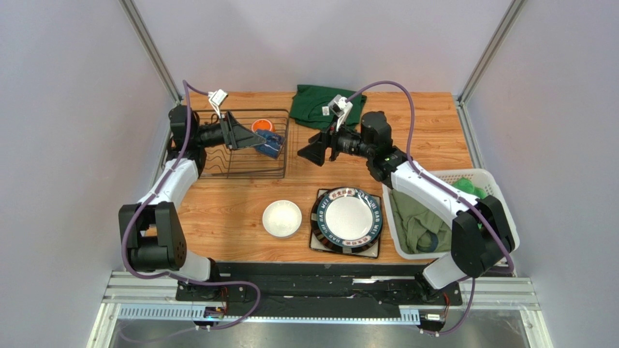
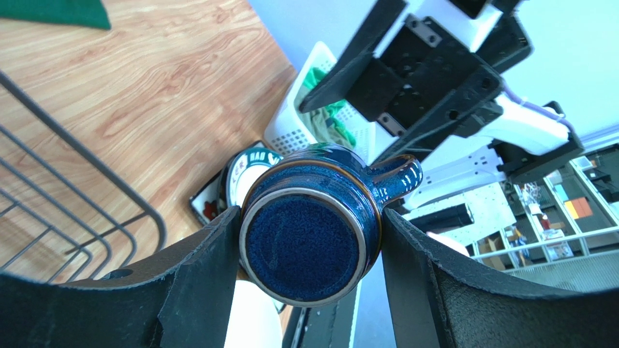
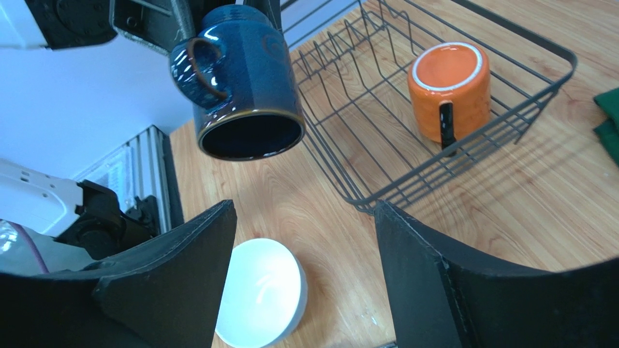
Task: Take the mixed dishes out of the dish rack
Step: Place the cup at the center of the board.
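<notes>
Clamping glazed dark blue mug (image 2: 312, 239) (cylindrical)

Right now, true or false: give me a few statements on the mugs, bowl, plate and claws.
The left claw grips the blue mug. True.
The orange mug is in the rack. True.
The white bowl and round plate are on the table. True.
The right claw holds the bowl. False: the right claw is open and empty.
The blue mug rests in the rack. False: it is held in the air.
</notes>
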